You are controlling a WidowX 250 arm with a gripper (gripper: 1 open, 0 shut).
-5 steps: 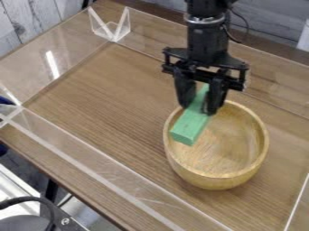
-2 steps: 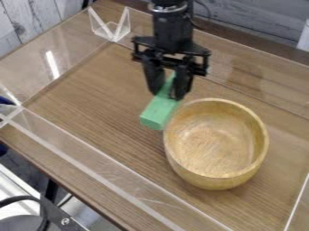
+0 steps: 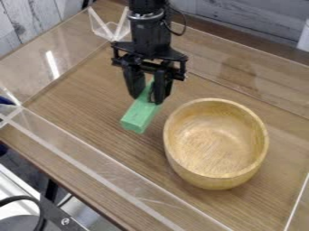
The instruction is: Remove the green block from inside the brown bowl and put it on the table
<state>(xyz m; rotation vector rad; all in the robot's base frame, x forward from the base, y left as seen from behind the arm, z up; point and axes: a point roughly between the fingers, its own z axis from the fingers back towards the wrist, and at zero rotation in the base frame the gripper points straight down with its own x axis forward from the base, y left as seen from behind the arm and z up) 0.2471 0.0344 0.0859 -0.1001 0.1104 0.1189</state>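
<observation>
The green block (image 3: 137,115) is a bright green bar, held at its upper end and hanging tilted just left of the brown bowl (image 3: 218,143), low over the table (image 3: 72,99). My gripper (image 3: 146,94) points down and is shut on the block's top end, black fingers on either side. The light-tan wooden bowl has nothing inside it. Whether the block's lower end touches the tabletop I cannot tell.
Low clear acrylic walls (image 3: 72,158) ring the tabletop. A clear acrylic corner piece (image 3: 111,27) stands at the back left. Bare wood-grain surface lies left of the block.
My gripper has carried the green block out of the bowl, leftward across its rim, and slightly lower over the tabletop. The bowl stayed in place.
</observation>
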